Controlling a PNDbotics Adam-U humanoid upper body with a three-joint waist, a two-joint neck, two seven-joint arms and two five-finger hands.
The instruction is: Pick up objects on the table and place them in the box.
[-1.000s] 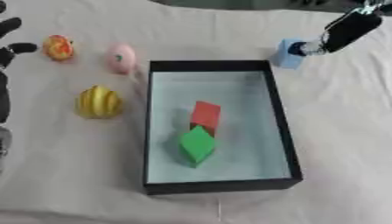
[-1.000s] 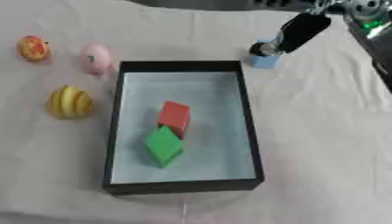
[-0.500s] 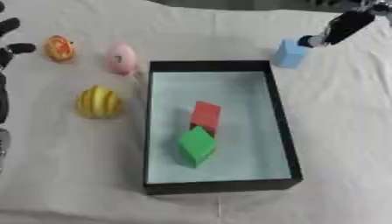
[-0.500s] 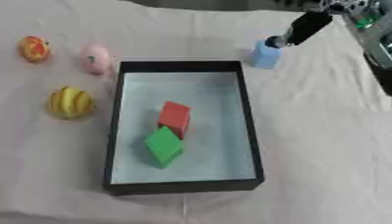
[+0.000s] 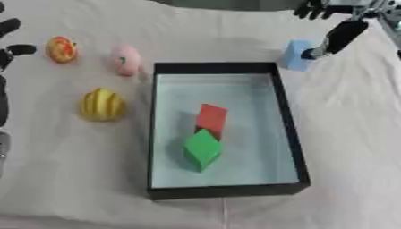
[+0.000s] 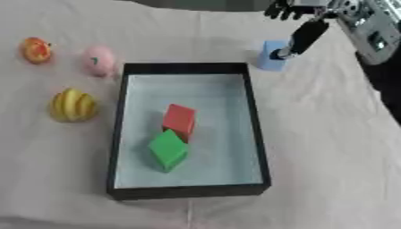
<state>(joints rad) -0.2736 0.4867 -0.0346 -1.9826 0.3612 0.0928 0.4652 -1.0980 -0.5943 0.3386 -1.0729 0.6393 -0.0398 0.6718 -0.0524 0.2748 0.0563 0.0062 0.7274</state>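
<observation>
— Right hand (image 6: pixel 301 36) closes in on the blue block (image 6: pixel 272 55), one straight finger just touching it, nothing grasped.

— So the block remains outside the box (image 6: pixel 257 129), at its far-right corner, unplaced.

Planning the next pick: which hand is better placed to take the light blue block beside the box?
The right hand: it is at the light blue block by the black box's far right corner. The left hand sits at the far left edge.

a test bench: cloth-covered table (image 5: pixel 344 134), toy props.
</observation>
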